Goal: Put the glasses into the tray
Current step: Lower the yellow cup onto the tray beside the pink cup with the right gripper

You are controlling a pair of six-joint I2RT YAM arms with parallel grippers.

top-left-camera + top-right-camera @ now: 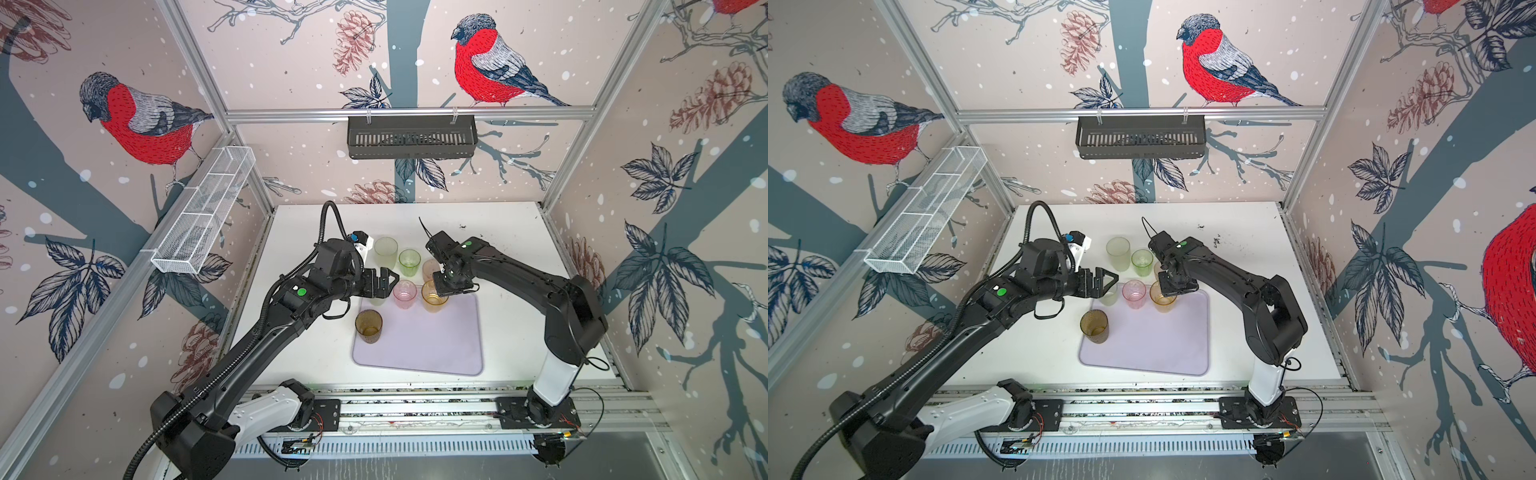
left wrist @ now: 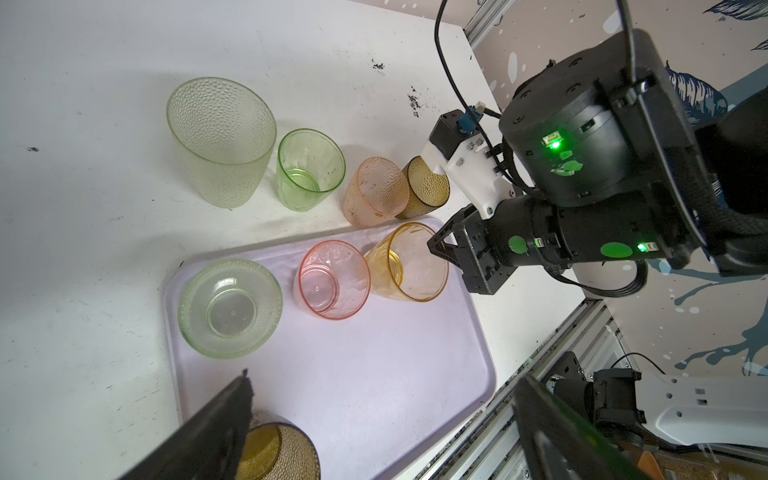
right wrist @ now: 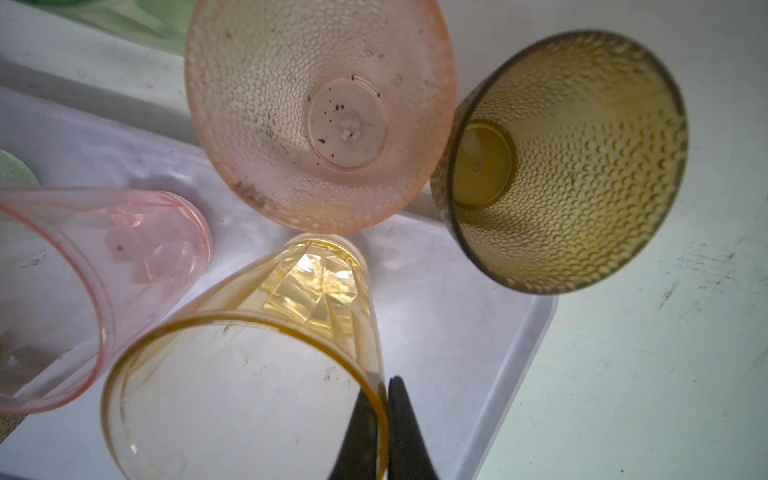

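The right end effector (image 3: 384, 432) is clenched on the rim of the amber glass (image 3: 249, 374), one finger inside the wall and one outside. A rim pinch like this carries a tumbler upright without having to span its width. In a top view that glass (image 1: 434, 297) sits at the upper edge of the tray (image 1: 436, 349), right of centre. Its base is over the tray floor, but I cannot tell whether it rests there or hangs just above. I judge this to be the set-down, with letting go next.

The left end effector (image 1: 388, 282) is released, jaws spread wide and gripping nothing, over the tray's upper left corner, probably waiting clear of its partner. Below it stands a pale green glass (image 2: 230, 307). A pink glass (image 1: 404, 294) is beside the amber one, and a brown glass (image 1: 368, 326) is at the tray's left edge.

Four glasses stand on the worktop (image 1: 511, 228) just above the tray in the frame: a tall pale green glass (image 1: 385, 251), a bright green glass (image 1: 409, 262), a peach glass (image 3: 320, 112) and a second brown glass (image 3: 561, 162). The last two crowd the amber one, so the retreat should go straight up.
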